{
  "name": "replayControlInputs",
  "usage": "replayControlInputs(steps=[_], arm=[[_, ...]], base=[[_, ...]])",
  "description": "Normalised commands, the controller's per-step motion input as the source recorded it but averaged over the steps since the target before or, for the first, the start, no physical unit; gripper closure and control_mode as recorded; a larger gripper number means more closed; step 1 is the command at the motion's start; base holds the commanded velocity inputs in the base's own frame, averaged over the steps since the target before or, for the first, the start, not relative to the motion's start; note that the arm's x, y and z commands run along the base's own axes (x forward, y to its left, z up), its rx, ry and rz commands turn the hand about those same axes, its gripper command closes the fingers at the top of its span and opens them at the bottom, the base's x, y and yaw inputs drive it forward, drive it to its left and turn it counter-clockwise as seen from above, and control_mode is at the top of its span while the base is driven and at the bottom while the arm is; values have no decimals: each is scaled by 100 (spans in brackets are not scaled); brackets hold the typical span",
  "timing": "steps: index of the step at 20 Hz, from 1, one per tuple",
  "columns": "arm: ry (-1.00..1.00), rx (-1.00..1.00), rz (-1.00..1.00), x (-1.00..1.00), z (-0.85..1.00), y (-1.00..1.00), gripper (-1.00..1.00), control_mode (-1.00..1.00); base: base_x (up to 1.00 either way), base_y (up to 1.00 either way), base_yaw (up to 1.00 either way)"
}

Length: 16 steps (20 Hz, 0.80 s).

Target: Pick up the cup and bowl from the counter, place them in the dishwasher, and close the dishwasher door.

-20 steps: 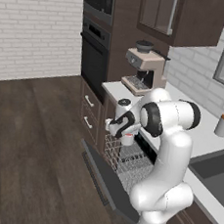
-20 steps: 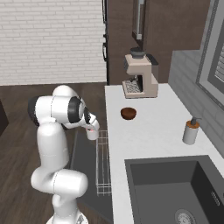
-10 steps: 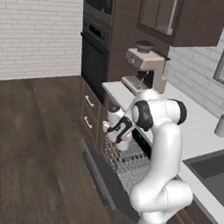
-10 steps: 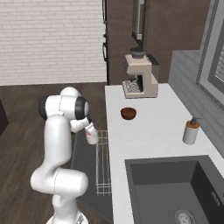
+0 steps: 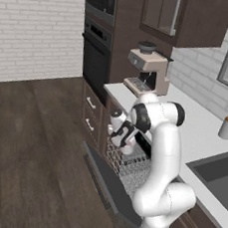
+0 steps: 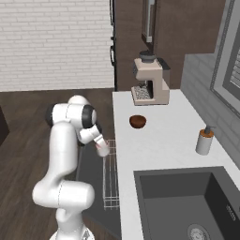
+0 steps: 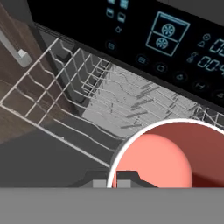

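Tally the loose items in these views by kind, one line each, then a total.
Cup, held over the rack: 1
Bowl on the counter: 1
Soap dispenser: 1
Coffee machine: 1
Total: 4

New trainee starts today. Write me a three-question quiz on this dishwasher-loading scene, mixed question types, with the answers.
1. True or false: the bowl sits on the counter.
2. What does the gripper hold? A) soap dispenser B) cup C) nothing
3. Fill in: the cup hangs over the pulled-out wire ____ of the dishwasher.

Key
1. True; it lies near the coffee machine.
2. B; the gripper is shut on the cup.
3. rack, above the dishwasher door, which is folded down.
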Motion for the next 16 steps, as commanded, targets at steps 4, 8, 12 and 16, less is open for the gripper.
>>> replayControlInputs(steps=[4,8,12,16], arm=[[-6,0,0,38,-44,-22,100,-100],[-7,-1,0,41,-49,-2,100,-100],[-11,-2,0,46,-46,0,100,-100],[-14,0,0,44,-36,0,100,-100]], base=[[0,0,0],[0,0,0],[0,0,0],[0,0,0]])
